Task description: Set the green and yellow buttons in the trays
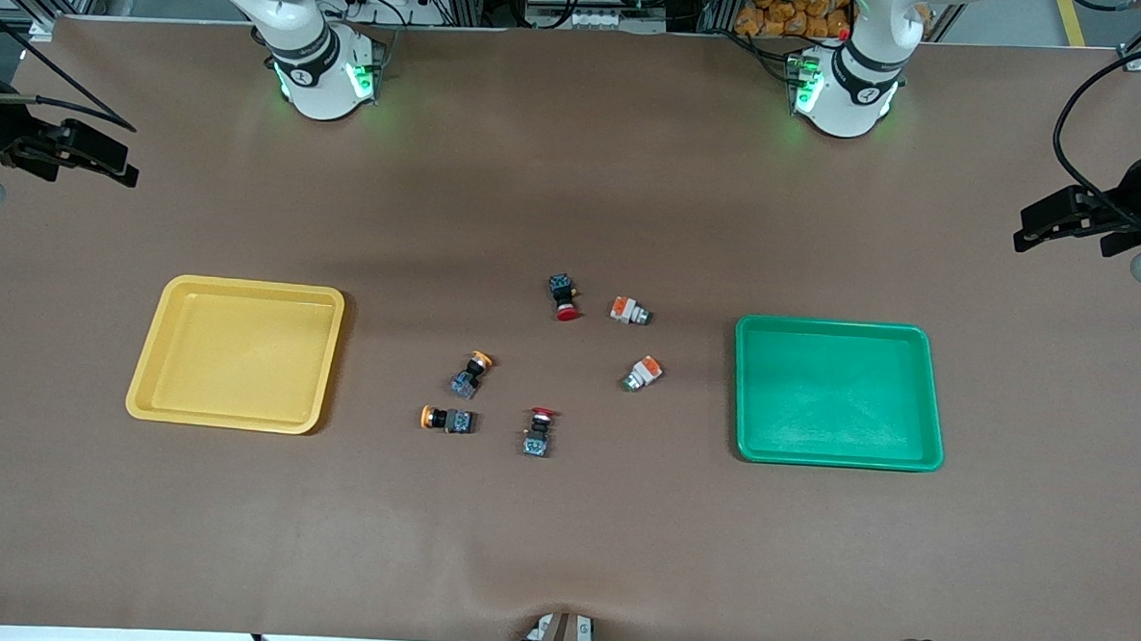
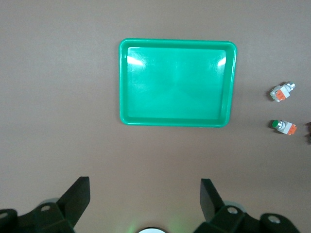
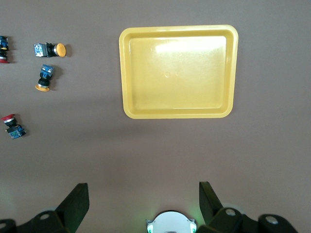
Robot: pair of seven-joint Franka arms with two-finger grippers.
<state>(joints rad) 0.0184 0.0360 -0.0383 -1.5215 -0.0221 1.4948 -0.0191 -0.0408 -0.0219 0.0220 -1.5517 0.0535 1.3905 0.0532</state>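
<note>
Buttons lie loose mid-table between the trays: two yellow-capped buttons toward the yellow tray, two green-capped buttons toward the green tray, and two red-capped switches among them. The right arm waits while the left moves slowly (nothing held), left gripper and right gripper spread wide, high over the table's ends.

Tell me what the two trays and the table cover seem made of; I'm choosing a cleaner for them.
Yellow tray and green tray: probably moulded plastic, smooth and glossy, judging by the bright glare patches on their floors in the wrist views and their rounded rims. Table cover: matte brown sheet, perhaps paper or thin mat; it shows no glare and lies flat at the edge nearest the front camera.
</note>
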